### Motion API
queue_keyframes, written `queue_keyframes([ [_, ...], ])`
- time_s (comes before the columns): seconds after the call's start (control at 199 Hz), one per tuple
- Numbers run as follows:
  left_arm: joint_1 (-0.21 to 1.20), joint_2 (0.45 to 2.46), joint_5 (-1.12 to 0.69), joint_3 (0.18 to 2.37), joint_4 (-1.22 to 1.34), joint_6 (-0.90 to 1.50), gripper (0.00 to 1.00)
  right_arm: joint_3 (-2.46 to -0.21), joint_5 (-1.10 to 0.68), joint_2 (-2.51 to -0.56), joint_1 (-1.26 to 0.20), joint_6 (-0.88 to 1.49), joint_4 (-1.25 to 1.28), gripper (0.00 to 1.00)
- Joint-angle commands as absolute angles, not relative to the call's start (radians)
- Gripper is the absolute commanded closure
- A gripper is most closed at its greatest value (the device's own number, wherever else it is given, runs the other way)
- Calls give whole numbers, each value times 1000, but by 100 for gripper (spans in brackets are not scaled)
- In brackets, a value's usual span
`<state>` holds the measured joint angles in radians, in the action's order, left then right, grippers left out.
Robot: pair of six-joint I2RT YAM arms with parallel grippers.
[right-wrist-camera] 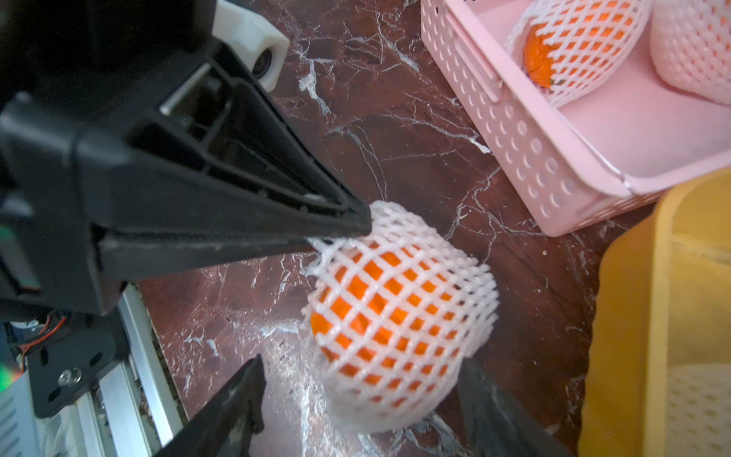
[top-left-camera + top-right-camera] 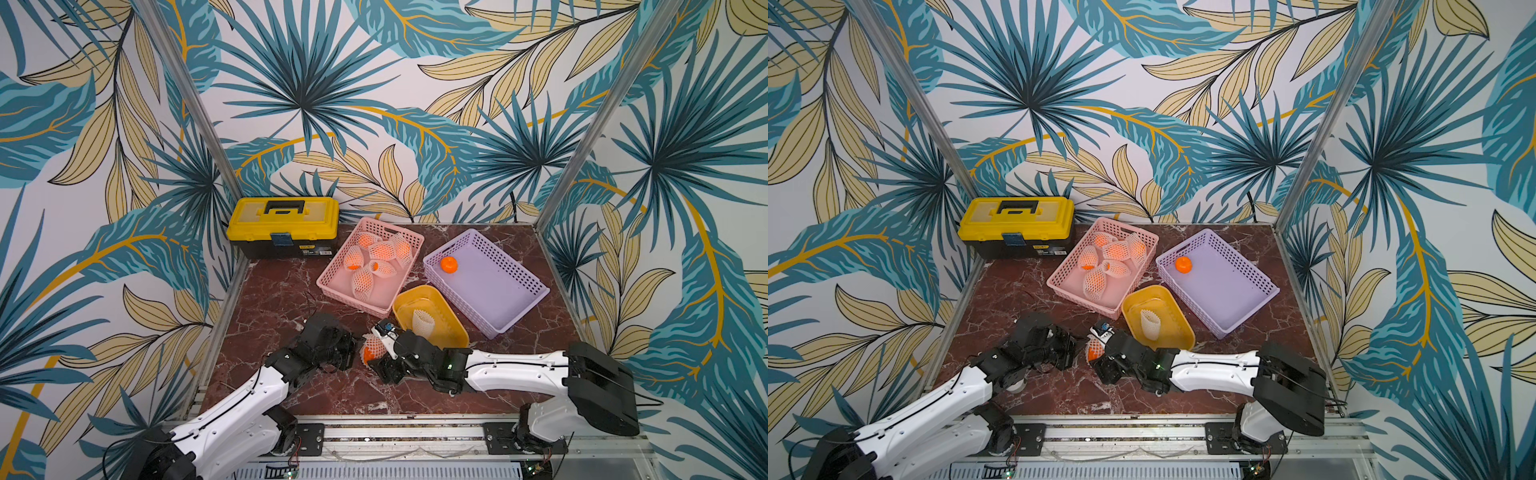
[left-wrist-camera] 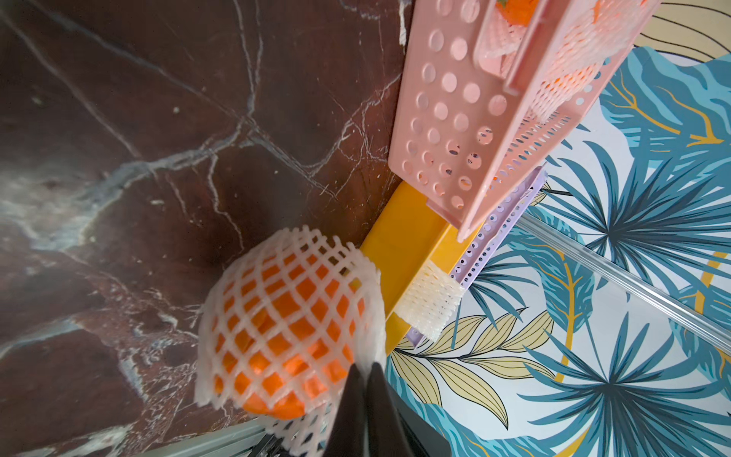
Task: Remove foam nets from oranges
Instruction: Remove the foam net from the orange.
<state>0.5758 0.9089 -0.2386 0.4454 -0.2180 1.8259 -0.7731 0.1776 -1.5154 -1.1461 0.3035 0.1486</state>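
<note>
An orange [image 3: 288, 304] wrapped in a white foam net [image 3: 285, 316] hangs just above the marble table near its front, between the two arms [image 2: 370, 349]. My left gripper [image 3: 366, 368] is shut on the net's edge; in the right wrist view its tip [image 1: 356, 229] pinches the mesh at one end. My right gripper [image 1: 362, 366] is open, one finger on each side of the netted orange [image 1: 399, 316], neither touching it. Several more netted oranges [image 2: 382, 251] lie in the pink basket [image 2: 328, 270]. One bare orange [image 2: 449, 264] sits in the purple basket [image 2: 515, 264].
A yellow tray [image 2: 415, 289] holding one empty foam net [image 2: 424, 322] stands just behind the right gripper, between the pink and purple baskets. A yellow toolbox [image 2: 282, 224] sits at the back left. Metal frame posts and leaf-printed walls close in the table.
</note>
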Motion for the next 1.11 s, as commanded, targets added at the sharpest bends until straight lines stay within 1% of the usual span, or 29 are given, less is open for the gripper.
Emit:
queue_keyframes([
  [0.0, 583, 908, -219, 477, -236, 1828, 100, -796, 253, -1564, -1174, 352, 209, 24],
  [0.207, 594, 906, -212, 487, -241, 1843, 100, -855, 487, -1635, -1275, 340, 204, 26],
  [0.267, 598, 904, -207, 493, -247, 1851, 100, -865, 542, -1655, -1294, 352, 208, 24],
  [0.337, 604, 902, -196, 501, -259, 1863, 100, -883, 632, -1684, -1318, 374, 206, 20],
  [0.393, 612, 902, -185, 507, -268, 1878, 100, -907, 667, -1705, -1330, 387, 195, 18],
  [0.509, 630, 908, -164, 519, -268, 1894, 100, -957, 750, -1765, -1347, 444, 163, 17],
  [0.594, 632, 912, -162, 533, -268, 1885, 100, -1006, 813, -1800, -1347, 512, 75, 20],
  [0.67, 632, 910, -164, 537, -268, 1880, 100, -970, 828, -1790, -1348, 516, 128, 23],
  [0.751, 633, 911, -168, 538, -268, 1870, 98, -928, 829, -1771, -1348, 509, 201, 33],
  [0.796, 634, 910, -168, 539, -268, 1866, 95, -906, 823, -1761, -1348, 500, 244, 39],
  [0.836, 633, 909, -166, 537, -268, 1865, 91, -888, 819, -1754, -1347, 496, 278, 48],
  [0.866, 632, 908, -163, 535, -268, 1860, 85, -877, 814, -1750, -1347, 491, 304, 55],
  [0.917, 632, 903, -155, 536, -268, 1847, 79, -861, 797, -1749, -1345, 479, 338, 62],
  [0.937, 632, 901, -152, 536, -268, 1842, 74, -856, 787, -1749, -1344, 476, 348, 64],
  [0.962, 632, 896, -146, 536, -268, 1835, 66, -849, 775, -1748, -1345, 469, 364, 66],
  [0.967, 632, 895, -143, 537, -268, 1835, 63, -848, 772, -1747, -1345, 467, 367, 66],
  [0.987, 631, 891, -136, 537, -268, 1827, 57, -841, 761, -1744, -1345, 462, 383, 67],
  [1.012, 629, 886, -127, 539, -268, 1817, 46, -830, 744, -1740, -1345, 455, 405, 69],
  [1.103, 619, 862, -67, 576, -363, 1745, 21, -788, 702, -1720, -1337, 453, 470, 77],
])
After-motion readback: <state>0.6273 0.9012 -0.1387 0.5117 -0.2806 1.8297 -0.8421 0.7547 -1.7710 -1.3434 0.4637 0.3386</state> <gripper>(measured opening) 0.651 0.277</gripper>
